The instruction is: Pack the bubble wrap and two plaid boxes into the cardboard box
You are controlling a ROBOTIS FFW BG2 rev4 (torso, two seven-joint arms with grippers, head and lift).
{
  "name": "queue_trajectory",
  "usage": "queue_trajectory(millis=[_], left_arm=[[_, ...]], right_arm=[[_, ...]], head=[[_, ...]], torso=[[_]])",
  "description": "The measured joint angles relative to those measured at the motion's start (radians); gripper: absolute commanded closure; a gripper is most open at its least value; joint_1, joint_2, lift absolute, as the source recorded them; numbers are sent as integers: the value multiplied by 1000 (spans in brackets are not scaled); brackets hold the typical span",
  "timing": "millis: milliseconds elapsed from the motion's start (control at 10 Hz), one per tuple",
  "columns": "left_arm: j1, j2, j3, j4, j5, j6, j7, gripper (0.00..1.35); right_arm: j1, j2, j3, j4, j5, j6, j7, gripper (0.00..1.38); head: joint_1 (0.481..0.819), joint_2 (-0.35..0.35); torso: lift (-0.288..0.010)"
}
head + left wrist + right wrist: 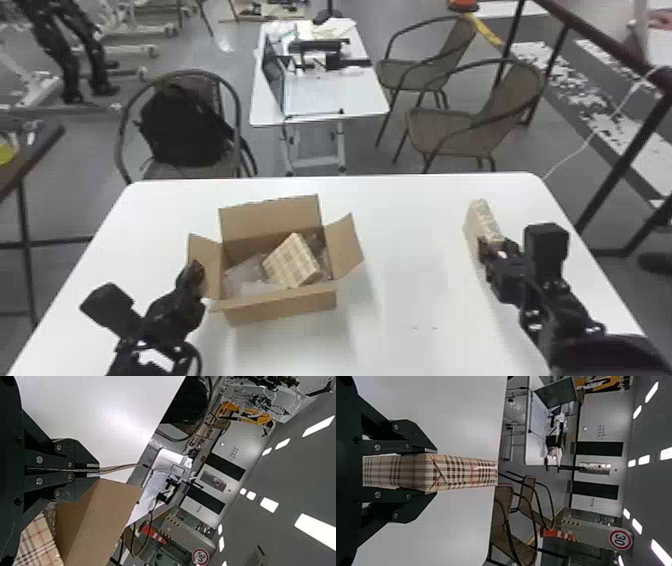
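The cardboard box (pixel 280 306) stands with flaps up on the table, left of centre. Inside, a plaid box (pixel 292 262) lies tilted beside the bubble wrap (pixel 247 272). My left gripper (pixel 198 272) is at the box's left flap; in the left wrist view the left gripper (pixel 97 470) has its fingers pressed together on the flap's thin edge. Over the table's right side, my right gripper (pixel 492 247) holds a second plaid box (pixel 483 222). In the right wrist view that plaid box (pixel 459 471) is clamped between both fingers of the right gripper (pixel 435 472).
The white table (pixel 415 280) has bare surface between the cardboard box and the right arm. Beyond its far edge stand a chair with a black backpack (pixel 182 125), a small white table (pixel 330 95) and two woven chairs (pixel 465 130).
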Motion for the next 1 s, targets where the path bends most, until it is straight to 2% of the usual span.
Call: queue_trajectory(millis=[100,300,500,700,800,1000], left_arm=[[0,0,-1,0,0,-1,-1,1214],[-4,0,-5,2,1,1,-4,1214],[-15,0,-12,13,0,2,-5,1214],[-28,0,-19,25,-1,2,-5,1214],[-35,0,-24,31,-1,2,-5,1214],[-44,0,-28,38,0,-1,-5,1214]], right_arm=[[15,-1,44,-62,-48,-14,7,891],[5,-3,145,-142,-119,-30,45,891],[-53,-2,275,-176,-175,-16,134,891],[-152,1,388,-102,-277,82,299,891],[-192,9,423,-59,-318,137,357,891],[-218,17,449,-11,-376,236,367,891]], head=[[695,107],[695,186],[695,255],[695,348],[695,350],[695,350]], torso=[[-14],[-14],[-14],[-14],[-14],[-14]])
